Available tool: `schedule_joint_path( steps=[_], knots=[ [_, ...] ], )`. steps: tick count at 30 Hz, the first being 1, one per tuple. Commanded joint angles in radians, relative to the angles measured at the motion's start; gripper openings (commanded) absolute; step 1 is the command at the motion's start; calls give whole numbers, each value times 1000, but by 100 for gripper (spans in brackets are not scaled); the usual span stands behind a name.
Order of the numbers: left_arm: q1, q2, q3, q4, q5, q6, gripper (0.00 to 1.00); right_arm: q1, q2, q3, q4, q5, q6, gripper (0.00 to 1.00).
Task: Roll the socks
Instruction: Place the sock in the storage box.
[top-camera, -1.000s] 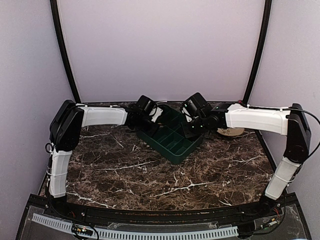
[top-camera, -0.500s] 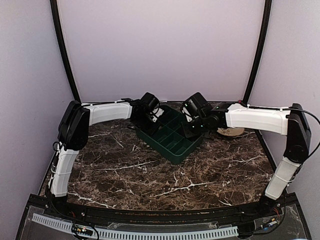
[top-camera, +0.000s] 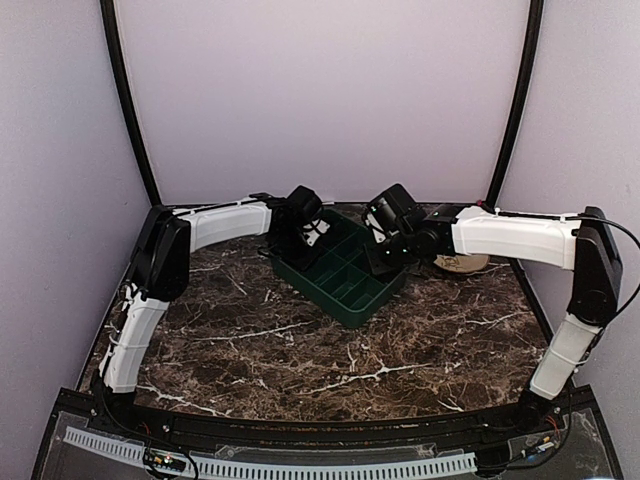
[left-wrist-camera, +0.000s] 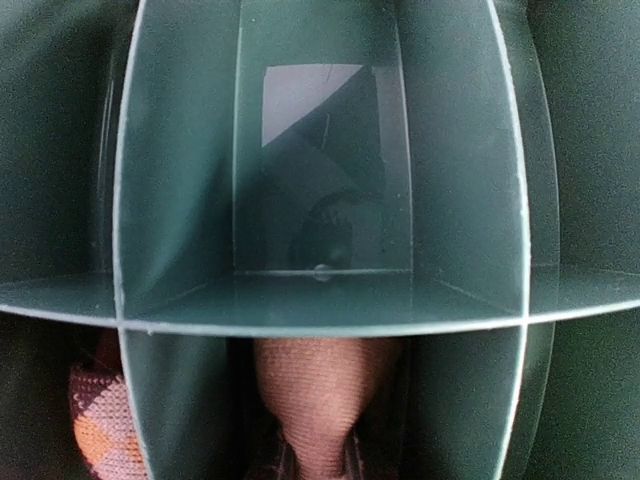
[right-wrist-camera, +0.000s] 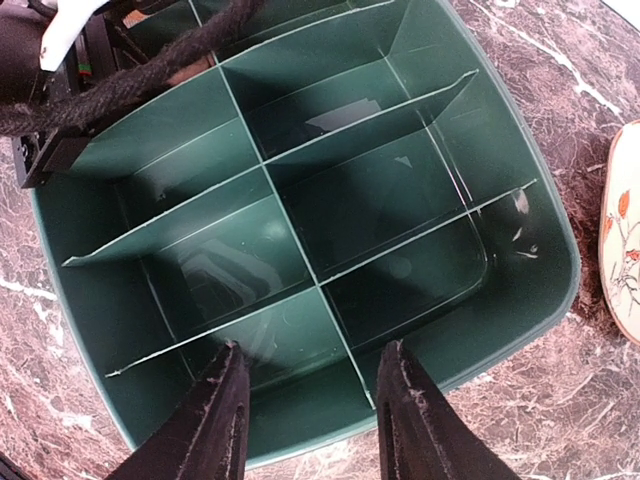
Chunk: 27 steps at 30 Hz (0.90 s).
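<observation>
**A:** Where are the socks?

**B:** Both are inside the dark green plastic compartment tray (top-camera: 320, 292), which stands on the brown marble table (top-camera: 300, 360). The plain tan-brown fabric sock (left-wrist-camera: 312, 390) is in one cell, just below a cross divider in the left wrist view. The dark brown and tan argyle fabric sock (left-wrist-camera: 98, 425) is in the cell beside it, across one thin wall.

**A:** And the left gripper?

**B:** The left gripper (top-camera: 303, 238) is dipped into the tray's far-left end. Its jaws are nearly hidden at the bottom edge of its own camera. The tan sock narrows down right between them, so it looks pinched there rather than lying loose.

**A:** The right one?

**B:** The right gripper (right-wrist-camera: 315, 425) hovers over the opposite side of the tray. Its black fingers (right-wrist-camera: 222, 415) are spread apart with nothing between them, only bare cell floor beneath.

**A:** Anything else?

**B:** A flat cream piece with an orange print (right-wrist-camera: 620, 250) lies on the marble just beside the tray, under the right arm.
</observation>
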<state>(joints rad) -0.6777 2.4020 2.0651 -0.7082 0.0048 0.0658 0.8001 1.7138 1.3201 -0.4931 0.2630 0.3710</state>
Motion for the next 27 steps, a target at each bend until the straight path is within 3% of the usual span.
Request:
schedule_joint_path(
  steps=[1,9,27],
  knots=[
    [2,27,19,-120,7,-2,24,-9,-8,16,24,-3,-12,40],
    [3,3,48,-129,9,1,36,-9,-14,21,19,-2,-13,41],
    [3,-133,81,-117,-6,-23,39,-9,-31,13,29,2,-9,41]
  ],
)
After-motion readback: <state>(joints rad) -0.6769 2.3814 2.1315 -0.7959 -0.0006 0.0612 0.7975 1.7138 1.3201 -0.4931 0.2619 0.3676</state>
